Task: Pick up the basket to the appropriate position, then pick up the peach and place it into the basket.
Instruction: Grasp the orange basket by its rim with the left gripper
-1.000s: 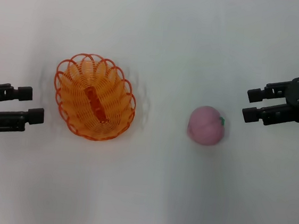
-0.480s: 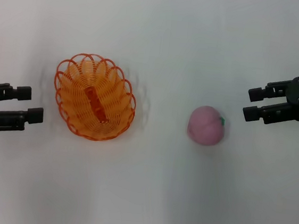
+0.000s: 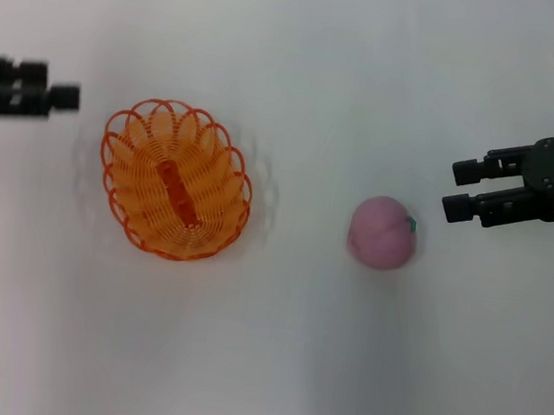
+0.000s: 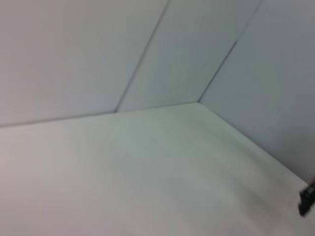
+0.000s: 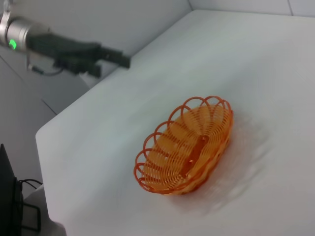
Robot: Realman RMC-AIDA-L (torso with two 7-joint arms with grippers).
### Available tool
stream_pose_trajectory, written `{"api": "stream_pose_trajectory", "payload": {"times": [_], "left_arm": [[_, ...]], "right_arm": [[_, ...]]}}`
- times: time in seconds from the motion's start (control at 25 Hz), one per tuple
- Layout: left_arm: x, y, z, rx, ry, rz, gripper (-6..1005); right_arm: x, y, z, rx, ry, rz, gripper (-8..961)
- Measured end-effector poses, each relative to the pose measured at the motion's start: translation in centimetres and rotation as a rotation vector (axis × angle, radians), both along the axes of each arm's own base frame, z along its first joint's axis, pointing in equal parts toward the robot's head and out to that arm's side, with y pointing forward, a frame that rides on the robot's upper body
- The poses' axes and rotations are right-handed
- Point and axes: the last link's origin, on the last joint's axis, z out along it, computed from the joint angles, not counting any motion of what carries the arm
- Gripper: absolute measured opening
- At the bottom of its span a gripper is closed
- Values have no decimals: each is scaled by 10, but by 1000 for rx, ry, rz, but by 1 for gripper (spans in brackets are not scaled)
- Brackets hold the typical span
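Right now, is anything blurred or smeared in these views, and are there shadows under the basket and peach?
Head view: the left gripper is smeared by motion; the right gripper, basket and peach are fairly sharp, with only faint, soft shadows. Left wrist view: soft and streaky all over, bare table, pale walls and a bit of something black at the right edge. Right wrist view: basket crisp, left gripper slightly blurred.

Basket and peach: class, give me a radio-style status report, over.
Left gripper off the basket's far-left, holding nothing. Right gripper open beside the peach, not touching. Basket empty on the table. Nothing between them.
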Motion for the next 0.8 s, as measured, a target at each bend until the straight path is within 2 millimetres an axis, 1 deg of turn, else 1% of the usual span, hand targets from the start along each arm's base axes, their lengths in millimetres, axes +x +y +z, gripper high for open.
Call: {"api": "stream_pose_trajectory", "payload": {"times": [0.16,0.28,0.36,0.52,0.64,0.68,0.72,0.8], "left_arm": [[25,29,-2,-4,43,21,811],[39,52,-10,9,124,37,810],[48,64,-18,8,188,36,810],[65,80,-35,-13,339,18,809],[73,88,-46,-21,474,15,809],[73,88,-46,-21,474,15,809],[80,92,-57,-33,571,2,809],[84,94,-65,-45,633,-9,810]], "right_arm": [[-1,0,-1,-2,3,1,789],[-2,1,-1,0,3,3,790],[-2,1,-1,0,4,4,790],[-2,1,-1,0,3,5,790],[-3,2,-2,-1,4,7,790],[-3,2,-2,0,4,8,790],[-4,3,-2,0,4,10,790],[-5,4,-2,0,4,13,790]]}}
